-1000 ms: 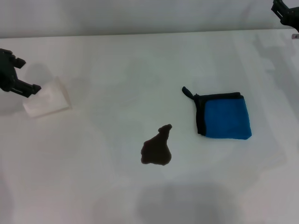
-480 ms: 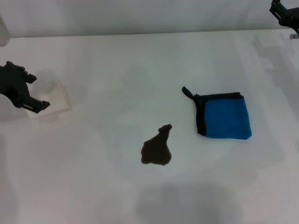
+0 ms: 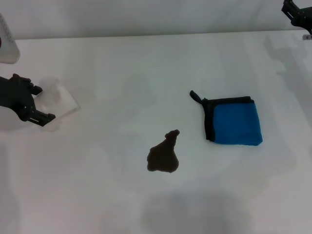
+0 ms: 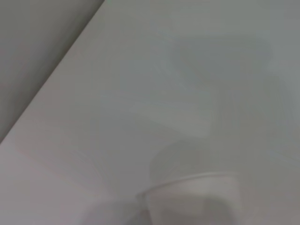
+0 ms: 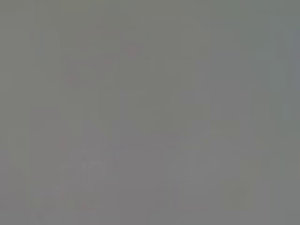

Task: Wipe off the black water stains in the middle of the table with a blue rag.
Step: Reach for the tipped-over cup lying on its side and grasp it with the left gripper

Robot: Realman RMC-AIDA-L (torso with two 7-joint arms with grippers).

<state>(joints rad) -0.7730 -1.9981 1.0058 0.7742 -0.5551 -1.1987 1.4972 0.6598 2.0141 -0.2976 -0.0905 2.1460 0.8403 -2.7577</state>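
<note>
The left gripper (image 3: 30, 103) hangs low over the table (image 3: 122, 63) near its left edge, black fingers pointing toward the middle and spread apart with nothing between them. Just beside its tips lies a small white object, pale against the white top; what it is cannot be told. In the left wrist view only the bare tabletop, one table edge and the curved edge of that object (image 4: 187, 180) show. The right gripper (image 3: 296, 13) sits at the far right corner, mostly cut off, so whether its fingers are open or closed cannot be told; its wrist view shows nothing readable. The blue rag (image 3: 232, 121) lies flat, right of the table's middle, black edging and loop turned toward the centre. The black water stains (image 3: 163, 154) form one dark puddle near the middle, close to the rag but apart from it.
</note>
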